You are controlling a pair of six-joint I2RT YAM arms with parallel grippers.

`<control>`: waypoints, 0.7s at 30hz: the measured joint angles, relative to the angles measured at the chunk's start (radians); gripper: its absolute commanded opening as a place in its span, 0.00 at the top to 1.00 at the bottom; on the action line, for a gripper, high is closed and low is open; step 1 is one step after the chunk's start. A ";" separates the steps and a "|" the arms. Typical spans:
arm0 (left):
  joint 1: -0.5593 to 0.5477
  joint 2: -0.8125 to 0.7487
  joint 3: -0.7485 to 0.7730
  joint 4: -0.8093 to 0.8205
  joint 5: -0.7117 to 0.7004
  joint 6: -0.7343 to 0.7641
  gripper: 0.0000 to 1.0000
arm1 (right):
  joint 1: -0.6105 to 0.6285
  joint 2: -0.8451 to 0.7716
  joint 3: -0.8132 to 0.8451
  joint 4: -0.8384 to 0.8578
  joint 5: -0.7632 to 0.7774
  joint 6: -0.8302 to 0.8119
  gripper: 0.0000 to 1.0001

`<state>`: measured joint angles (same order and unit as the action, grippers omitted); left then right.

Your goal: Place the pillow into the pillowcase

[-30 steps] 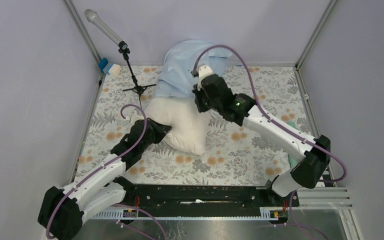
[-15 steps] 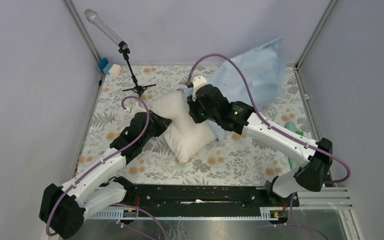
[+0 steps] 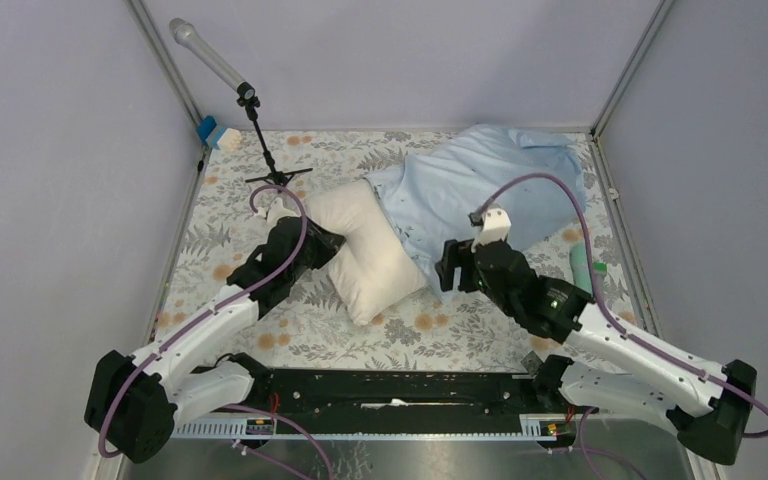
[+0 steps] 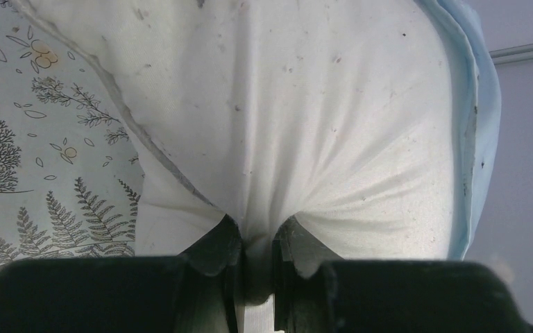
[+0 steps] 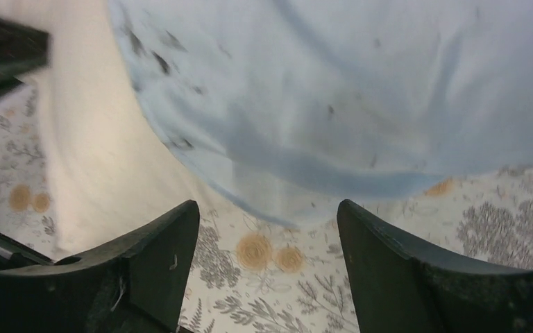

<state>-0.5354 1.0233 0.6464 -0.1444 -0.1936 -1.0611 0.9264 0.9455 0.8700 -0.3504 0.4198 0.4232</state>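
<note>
- Since a second ago the right gripper (image 5: 267,229) has let go of the pillowcase (image 5: 333,90) and drawn back toward the near edge. Its jaws are now spread wide with nothing between them, and the tablecloth (image 5: 264,257) shows through the gap.
- Just ahead of those open jaws lies the near hem of the pillowcase, apart from both fingers.
- The left gripper (image 4: 257,250) has its jaws pressed nearly together on a tuck of the pillow (image 4: 284,104). The cream fabric gathers into folds that run into the pinch.
- From the top view, the left gripper (image 3: 325,245) holds the pillow (image 3: 365,255) at its left side. The pillow has swung round since the earlier frame and now lies left of the table's middle, one corner pointing toward the arms.
- The pillowcase (image 3: 470,190), bunched up at the back a second ago and flung up against the rear wall half a second ago, has dropped. It now lies spread and wrinkled over the far right of the table.
- Its left edge touches and slightly overlaps the pillow's right side; whether any of the pillow sits inside the opening cannot be told.
- The right gripper (image 3: 450,268) hovers just beside that meeting point, on the near side.
- A microphone stand (image 3: 260,130) stands at the far left, well apart from the cloth.
- A teal object (image 3: 582,268) lies at the right edge.
</note>
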 measured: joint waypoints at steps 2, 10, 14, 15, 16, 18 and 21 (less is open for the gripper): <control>0.000 0.006 0.012 -0.003 0.000 0.004 1.00 | 0.000 -0.055 -0.103 0.018 0.005 0.033 0.30; 0.004 0.037 0.037 -0.005 0.001 0.011 1.00 | 0.000 -0.029 -0.467 0.243 -0.013 0.132 0.18; 0.004 0.039 0.041 -0.004 0.001 0.014 1.00 | 0.002 -0.013 -0.553 0.397 0.005 0.159 0.15; 0.004 0.040 0.042 -0.004 0.001 0.014 1.00 | 0.002 -0.003 -0.562 0.427 0.010 0.161 0.14; 0.004 0.040 0.042 -0.004 0.002 0.014 1.00 | 0.002 0.012 -0.570 0.464 0.016 0.163 0.13; 0.005 0.042 0.042 -0.004 0.002 0.014 1.00 | 0.003 0.052 -0.576 0.528 0.031 0.164 0.12; 0.005 0.048 0.043 -0.004 0.002 0.014 1.00 | 0.005 0.115 -0.576 0.594 0.063 0.169 0.15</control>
<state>-0.5304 1.0710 0.6899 -0.1482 -0.1921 -1.0470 0.9310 1.0603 0.2943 0.2432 0.4824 0.5926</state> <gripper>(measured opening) 0.135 0.874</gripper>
